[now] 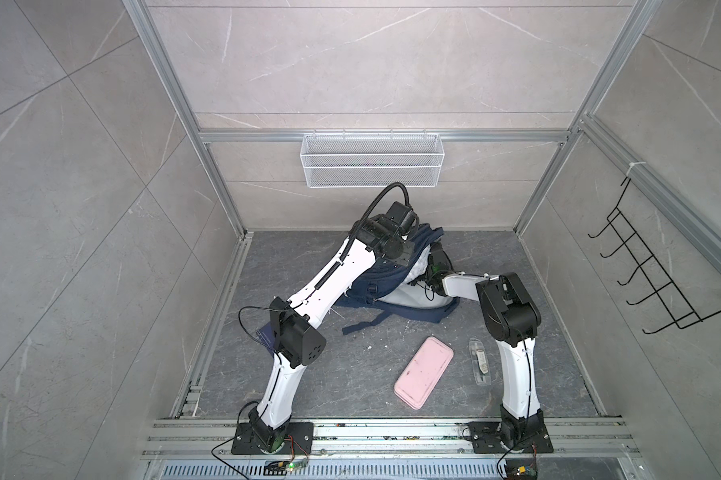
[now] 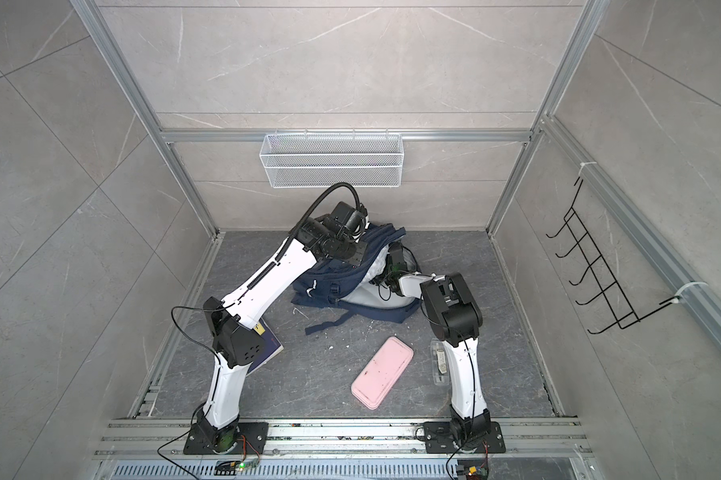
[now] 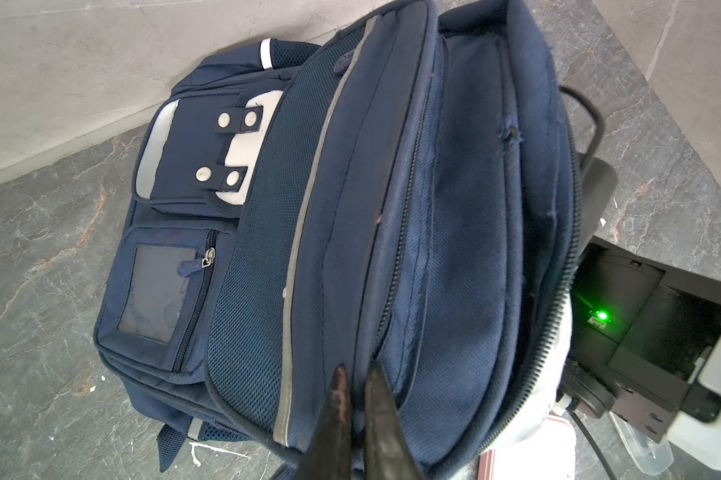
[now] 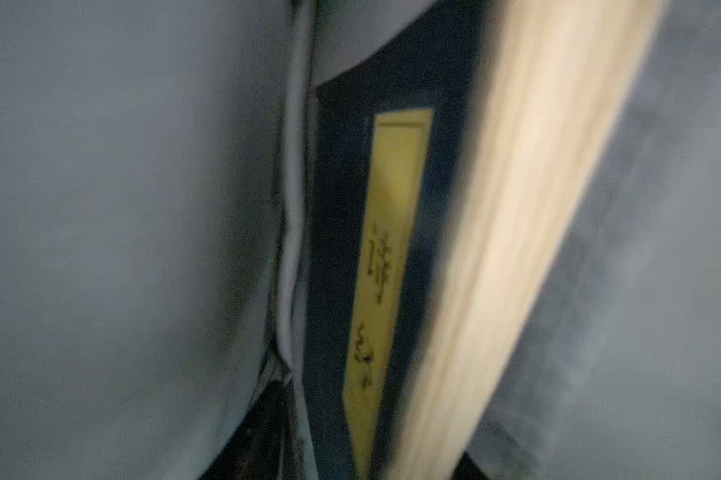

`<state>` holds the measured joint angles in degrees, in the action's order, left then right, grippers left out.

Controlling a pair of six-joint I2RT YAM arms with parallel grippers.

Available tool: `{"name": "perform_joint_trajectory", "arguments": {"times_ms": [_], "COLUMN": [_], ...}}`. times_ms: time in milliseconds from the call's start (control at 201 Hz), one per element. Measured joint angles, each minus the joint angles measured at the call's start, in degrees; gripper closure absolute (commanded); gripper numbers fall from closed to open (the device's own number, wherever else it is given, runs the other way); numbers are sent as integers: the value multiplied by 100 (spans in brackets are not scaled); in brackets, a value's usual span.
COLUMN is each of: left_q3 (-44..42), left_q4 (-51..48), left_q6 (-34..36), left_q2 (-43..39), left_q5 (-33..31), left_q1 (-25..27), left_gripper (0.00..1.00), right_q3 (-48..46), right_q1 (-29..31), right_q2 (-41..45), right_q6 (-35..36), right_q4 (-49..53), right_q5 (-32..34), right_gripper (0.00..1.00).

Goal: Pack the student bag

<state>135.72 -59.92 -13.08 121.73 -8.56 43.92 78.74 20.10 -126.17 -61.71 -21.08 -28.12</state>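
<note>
**Book insertion into the main compartment.** The student bag [image 3: 433,249] lies on the desk [image 1: 350,374] near the back wall, with its main compartment gaping. The left gripper [image 3: 358,372] is clamped together on the fabric rim of the opening and lifts it. The zip track runs just beyond its fingertips. The right gripper [image 1: 435,258] reaches inside the mouth of the bag; its jaws are apart. Directly ahead of it a navy book [image 4: 392,249] with a yellow label stands edge-on between the grey lining walls.

For a clean result, the left gripper should hold the rim taut and high. The right gripper should let the book settle flat against the lining, then draw straight back clear of the zip. Behind the right gripper, towards its arm's base, a pink case [image 1: 424,372] and a clear case [image 1: 478,361] lie on the desk, probably next to pack.
</note>
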Motion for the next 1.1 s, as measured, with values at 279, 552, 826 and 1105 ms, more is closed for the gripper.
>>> {"name": "perform_joint_trajectory", "arguments": {"times_ms": [279,552,826,1105], "left_q3": [-33,-66,-295,-529], "left_q4": [15,37,164,354], "left_q6": [0,0,-94,-249], "left_q2": [-11,-11,-11,92], "left_q5": [13,17,136,179], "left_q1": [-22,-26,0,162], "left_gripper": [100,100,100,100], "right_q3": [-341,-955,-2140,-3027], "right_q1": [-44,-424,-638,-684], "right_q2": [739,1860,3624,5519], "right_q6": [605,1152,1711,2061], "right_q4": [892,1847,2616,3265], "right_q5": [238,509,693,782], "right_gripper": [24,24,26,29]}}
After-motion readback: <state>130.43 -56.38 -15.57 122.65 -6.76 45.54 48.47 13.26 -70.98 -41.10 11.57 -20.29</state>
